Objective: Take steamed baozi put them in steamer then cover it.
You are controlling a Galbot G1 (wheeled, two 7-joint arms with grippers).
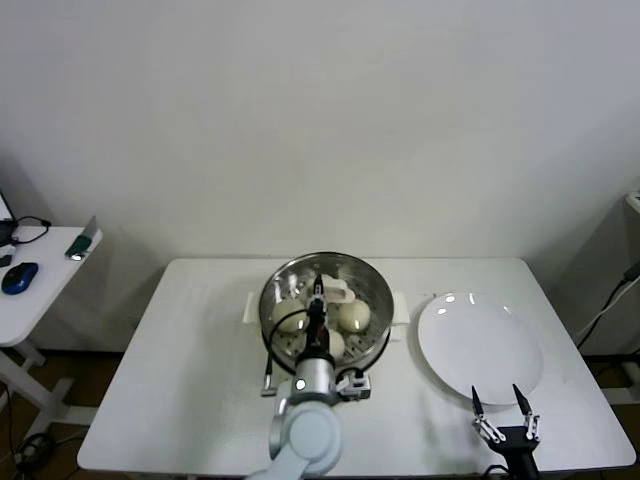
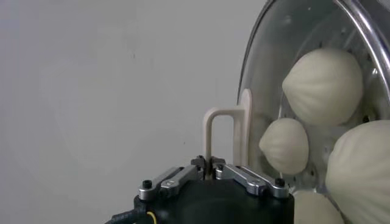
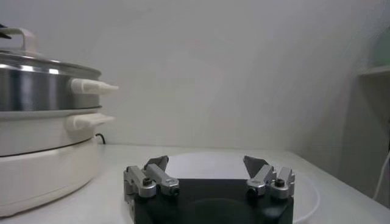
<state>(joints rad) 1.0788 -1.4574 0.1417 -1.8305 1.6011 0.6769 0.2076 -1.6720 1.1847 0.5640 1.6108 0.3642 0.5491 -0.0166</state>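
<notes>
**Lid sitting on the steamer, left gripper pinching its handle**

The white table (image 1: 200,350) is filling most of the lower half of the head view, with a side desk (image 1: 40,290) standing off to the robot's left. Near the table's far middle the steamer (image 1: 326,312) is sitting on its white cooker base, and only the right wrist view is showing that stack from the side: steel basket (image 3: 36,91) above, white base (image 3: 42,164) below, cream side handles sticking out. Beside it on the robot's right, an empty white plate (image 1: 480,345) is lying flat.

The cover (image 2: 268,73) is lying on the steamer's rim. From the head it is hard to make out as glass; the left wrist view is looking through it at close range. Inside, the steamed baozi (image 2: 323,85) are resting together on the perforated floor; the head view is showing about three of them, while the left wrist view is catching four, partly cropped.

The left gripper (image 1: 318,292) is reaching over the steamer from the near side, its fingers (image 2: 244,176) drawn almost together on the cover's cream bar handle (image 2: 228,131).

The right gripper (image 1: 498,405) is hovering at the plate's near edge, its fingers (image 3: 159,170) spread wide and gripping nothing.
</notes>
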